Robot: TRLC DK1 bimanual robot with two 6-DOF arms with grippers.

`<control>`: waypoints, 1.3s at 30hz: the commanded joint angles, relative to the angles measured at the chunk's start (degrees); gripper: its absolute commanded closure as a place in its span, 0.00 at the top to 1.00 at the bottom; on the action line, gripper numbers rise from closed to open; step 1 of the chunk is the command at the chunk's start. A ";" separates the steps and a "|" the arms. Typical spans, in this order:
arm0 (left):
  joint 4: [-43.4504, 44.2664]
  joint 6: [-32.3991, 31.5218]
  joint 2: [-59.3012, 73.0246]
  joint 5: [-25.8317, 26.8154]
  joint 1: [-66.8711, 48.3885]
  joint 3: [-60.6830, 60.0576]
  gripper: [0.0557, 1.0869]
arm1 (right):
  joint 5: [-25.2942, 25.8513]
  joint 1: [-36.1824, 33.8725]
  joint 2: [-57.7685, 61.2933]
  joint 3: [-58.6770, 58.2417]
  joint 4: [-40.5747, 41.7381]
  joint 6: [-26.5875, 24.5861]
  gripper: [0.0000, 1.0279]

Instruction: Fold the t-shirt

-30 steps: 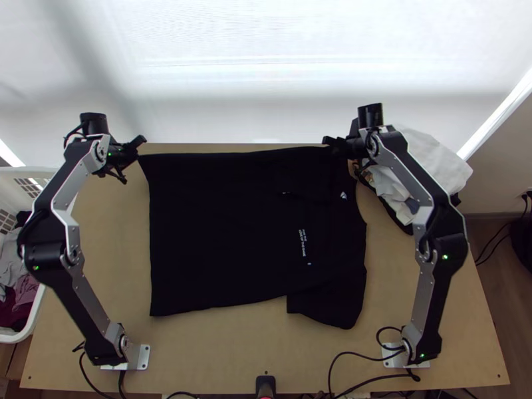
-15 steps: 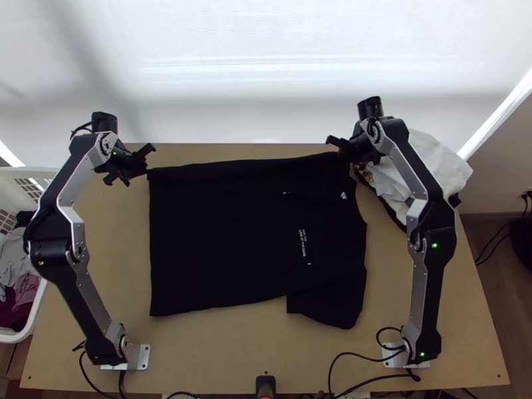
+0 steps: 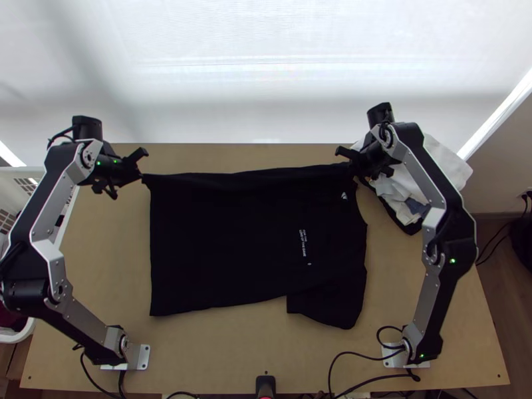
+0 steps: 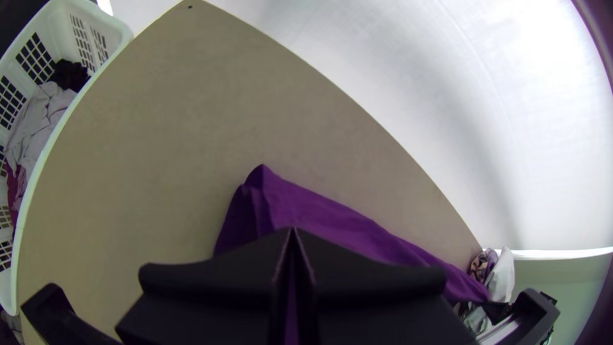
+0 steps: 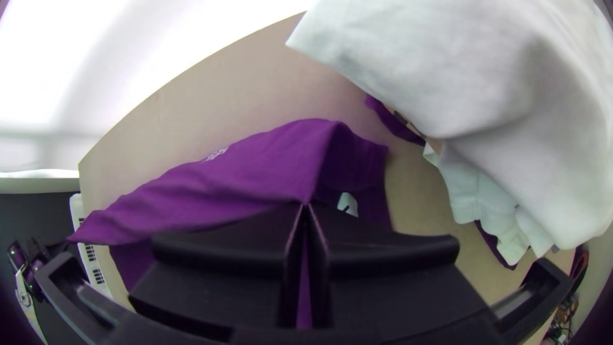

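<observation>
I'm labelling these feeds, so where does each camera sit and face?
Top view: high over the table's near edge, looking steeply down; left arm and right arm show.
Left wrist view: on the left arm, looking over its left gripper at shirt and basket.
Right wrist view: on the right arm, over its right gripper at shirt and white cloth.
Both wrist views share shirt and basket.
</observation>
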 commanded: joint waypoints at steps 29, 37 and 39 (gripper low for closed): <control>6.78 5.21 -18.55 2.86 -0.88 -26.27 0.46 | 12.23 4.57 -15.93 -29.43 14.55 -0.50 0.49; 7.93 6.71 -27.69 4.01 -0.96 -28.82 0.95 | 13.19 4.92 -24.80 -32.60 14.64 -1.65 0.85; 7.93 6.88 -28.84 4.01 -0.88 -29.17 0.95 | 13.90 4.83 -27.79 -34.09 14.81 -1.82 0.87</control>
